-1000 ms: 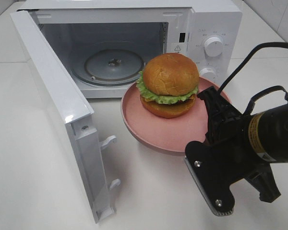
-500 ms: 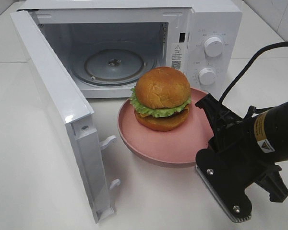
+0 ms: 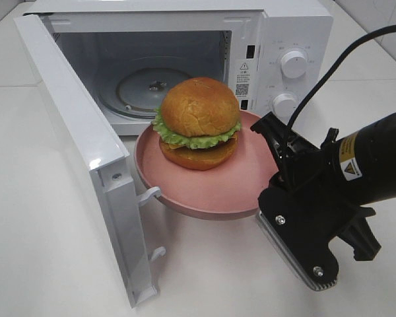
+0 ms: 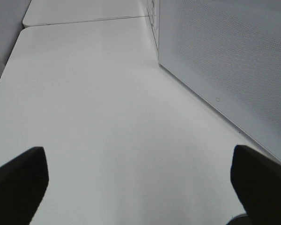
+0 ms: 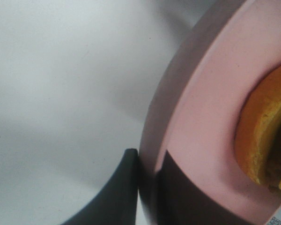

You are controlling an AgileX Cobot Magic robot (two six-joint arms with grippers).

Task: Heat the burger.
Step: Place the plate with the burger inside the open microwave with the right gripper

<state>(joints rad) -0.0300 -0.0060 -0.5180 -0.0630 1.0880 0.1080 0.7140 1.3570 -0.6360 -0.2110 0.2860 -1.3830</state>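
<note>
The burger (image 3: 198,123), with its golden bun, green lettuce and dark patty, sits on a round pink plate (image 3: 185,201). The plate hangs above the table just in front of the open microwave (image 3: 277,39). My right gripper (image 3: 268,129) is shut on the plate's right rim. In the right wrist view its dark fingers (image 5: 126,187) pinch the plate (image 5: 201,117) rim, and the burger's lower bun (image 5: 264,136) shows at the edge. My left gripper (image 4: 140,187) is open over bare table, beside the microwave's door (image 4: 225,61). It does not show in the high view.
The microwave door (image 3: 72,132) swings out wide to the left, its latch hooks close to the plate's left rim. A glass turntable (image 3: 152,89) lies inside the cavity. Two white knobs (image 3: 294,64) sit on the right panel. A black cable (image 3: 336,66) trails from the right arm.
The right arm has carried the plate and burger leftward and closer to the microwave opening. The left gripper's state is unchanged.
</note>
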